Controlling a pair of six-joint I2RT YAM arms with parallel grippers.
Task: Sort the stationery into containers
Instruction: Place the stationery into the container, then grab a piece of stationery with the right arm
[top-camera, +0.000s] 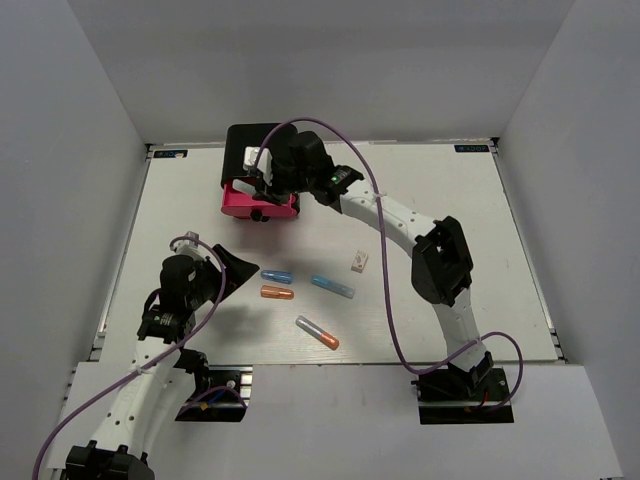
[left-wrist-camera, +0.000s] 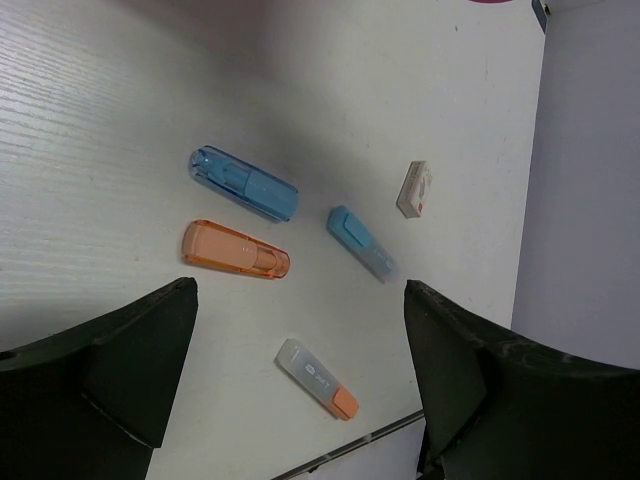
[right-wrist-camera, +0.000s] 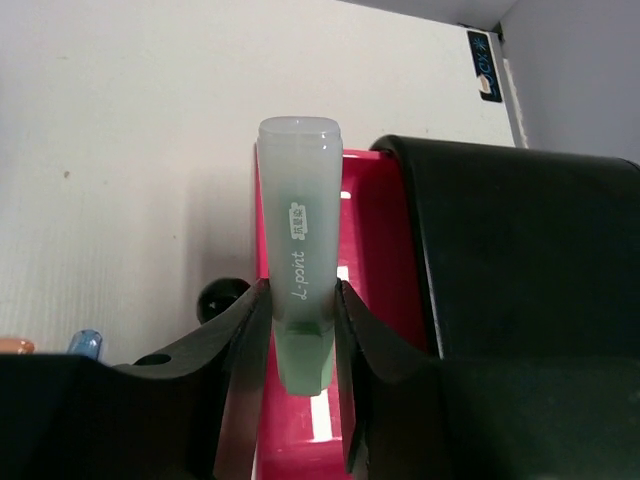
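Pink drawer (top-camera: 243, 205) stands pulled out of black box (top-camera: 245, 140). Right gripper (right-wrist-camera: 300, 320), clamped on clear-green pen (right-wrist-camera: 297, 230), sits over drawer and blocks access from above. Right arm (top-camera: 400, 222) spans table (top-camera: 180, 200) right of drawer. Left of drawer: bare. Nearer the bases than drawer: bare strip, then blue pen (top-camera: 277, 276) and orange pen (top-camera: 277, 293), close together, not touching.

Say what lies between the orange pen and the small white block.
A light blue cylindrical plastic pen lies there, slanted across the gap; clearest in the left wrist view.
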